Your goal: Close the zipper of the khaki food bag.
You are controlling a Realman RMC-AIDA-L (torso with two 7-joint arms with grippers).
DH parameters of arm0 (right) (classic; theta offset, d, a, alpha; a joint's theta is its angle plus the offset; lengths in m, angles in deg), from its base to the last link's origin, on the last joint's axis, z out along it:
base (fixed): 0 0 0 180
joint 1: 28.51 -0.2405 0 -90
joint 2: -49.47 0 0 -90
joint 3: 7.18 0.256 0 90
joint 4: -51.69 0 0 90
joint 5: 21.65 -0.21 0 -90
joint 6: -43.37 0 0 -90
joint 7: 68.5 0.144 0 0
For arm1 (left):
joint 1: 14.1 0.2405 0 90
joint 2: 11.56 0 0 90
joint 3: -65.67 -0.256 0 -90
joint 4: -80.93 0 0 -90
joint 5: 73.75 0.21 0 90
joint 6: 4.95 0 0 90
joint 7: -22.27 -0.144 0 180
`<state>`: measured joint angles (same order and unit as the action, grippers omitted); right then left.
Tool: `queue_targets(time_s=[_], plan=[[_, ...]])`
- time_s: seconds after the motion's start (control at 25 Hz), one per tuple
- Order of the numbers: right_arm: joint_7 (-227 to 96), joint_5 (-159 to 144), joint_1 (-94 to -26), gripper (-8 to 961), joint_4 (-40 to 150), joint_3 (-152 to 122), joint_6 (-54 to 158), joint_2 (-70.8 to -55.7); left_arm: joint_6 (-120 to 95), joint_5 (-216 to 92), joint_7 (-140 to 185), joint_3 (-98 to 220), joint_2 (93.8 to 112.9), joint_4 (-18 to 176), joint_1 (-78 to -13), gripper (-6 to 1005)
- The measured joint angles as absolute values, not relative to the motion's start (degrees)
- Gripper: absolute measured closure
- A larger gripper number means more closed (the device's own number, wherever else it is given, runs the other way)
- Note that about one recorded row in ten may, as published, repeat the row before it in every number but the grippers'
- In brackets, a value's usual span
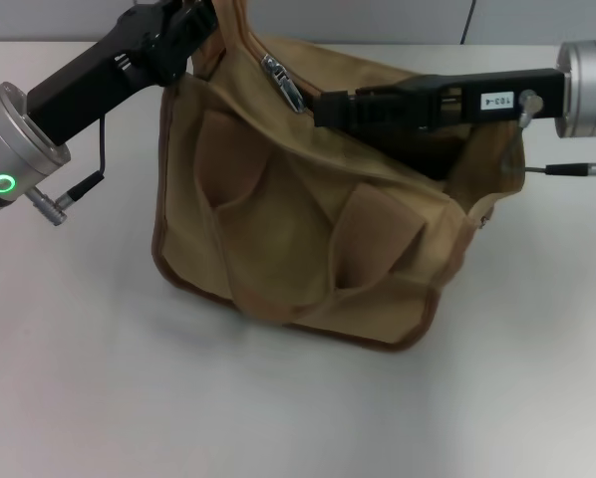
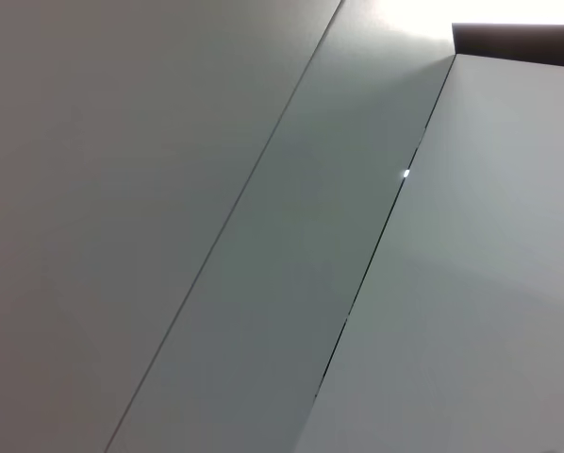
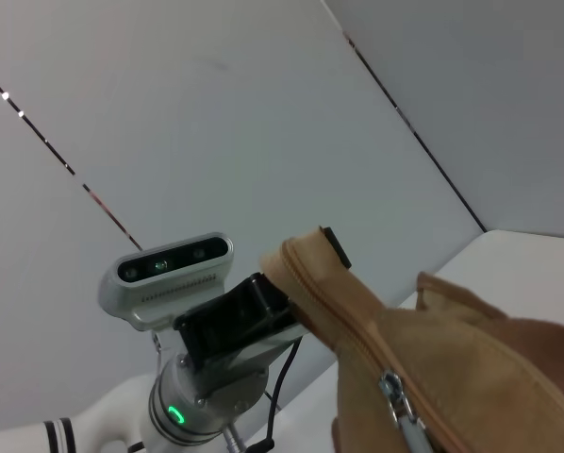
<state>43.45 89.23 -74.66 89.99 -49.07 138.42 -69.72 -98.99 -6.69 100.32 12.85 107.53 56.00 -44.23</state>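
On the white table (image 1: 99, 378) the khaki food bag (image 1: 298, 239) sits before me. My left gripper (image 1: 193, 25) clenches its far top corner, lifting it. My right gripper (image 1: 323, 108) reaches just beside the zipper (image 1: 278, 75) pull; whether it grips, I cannot tell.

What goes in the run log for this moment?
left end effector: gripping far end of tan canvas bag | right end effector: beside silver zipper pull | zipper: partly closed
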Motion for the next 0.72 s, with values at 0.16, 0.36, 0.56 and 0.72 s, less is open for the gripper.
queue_targets(time_s=[0.16, 0.36, 0.56, 0.72], plan=[[43.6, 89.2, -75.5, 666, 89.9, -50.7, 136.2, -69.80, -99.1, -6.8, 100.3, 12.9, 107.53, 56.1, -44.2, 929], [43.6, 88.7, -76.7, 677, 89.5, -52.8, 133.6, -69.88, -98.9, -6.8, 100.3, 12.9, 107.53, 56.2, -44.3, 928], [43.4, 88.2, -77.6, 689, 89.6, -54.1, 132.9, -70.02, -98.3, -6.9, 100.3, 12.9, 107.53, 56.2, -44.5, 928], [42.4, 87.3, -77.9, 697, 89.6, -54.2, 132.6, -70.06, -98.2, -6.9, 100.3, 12.9, 107.53, 56.2, -44.6, 927]])
